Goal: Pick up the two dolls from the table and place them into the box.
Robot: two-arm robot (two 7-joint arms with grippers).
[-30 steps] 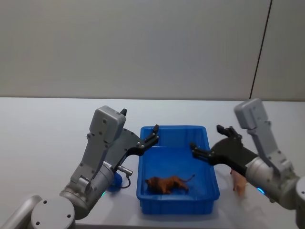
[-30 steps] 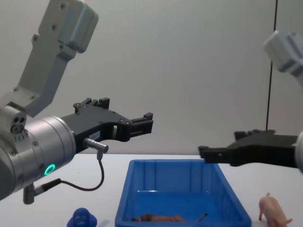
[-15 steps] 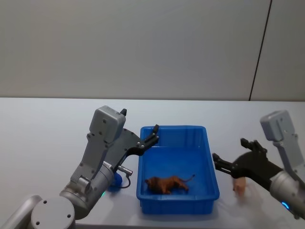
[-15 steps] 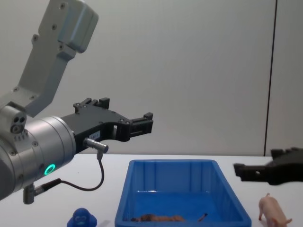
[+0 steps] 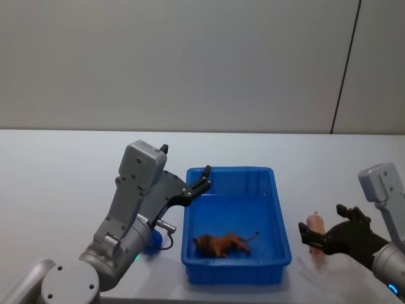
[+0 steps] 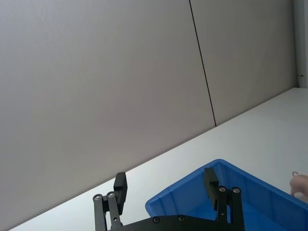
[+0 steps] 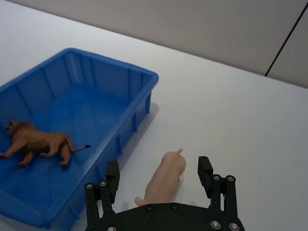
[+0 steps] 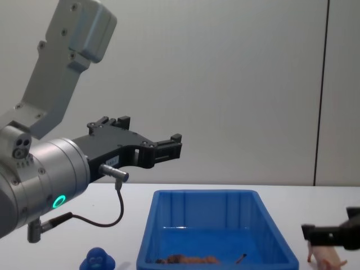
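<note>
Pink pig [image 5: 314, 227] stands lower right beside the bright-blue bin [image 5: 233, 170], under the wide-spread right gripper [image 7: 159, 166]; left gripper [image 5: 204, 179] also spread.

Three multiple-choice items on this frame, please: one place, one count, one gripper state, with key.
1. Where is the brown lion toy relative to the blue bin? A. beside it B. inside it C. on its rim
2. How many toys sit on the table outside the bin? A. none B. one C. two
3. The right gripper is: A. open by the pink pig B. shut on the pig C. shut, empty

1 B: it lies on the bin's floor. 2 C: the pig right of the bin, the blue figure left. 3 A: fingers spread, pig unheld; the left gripper hovers open above the bin's left rim.
</note>
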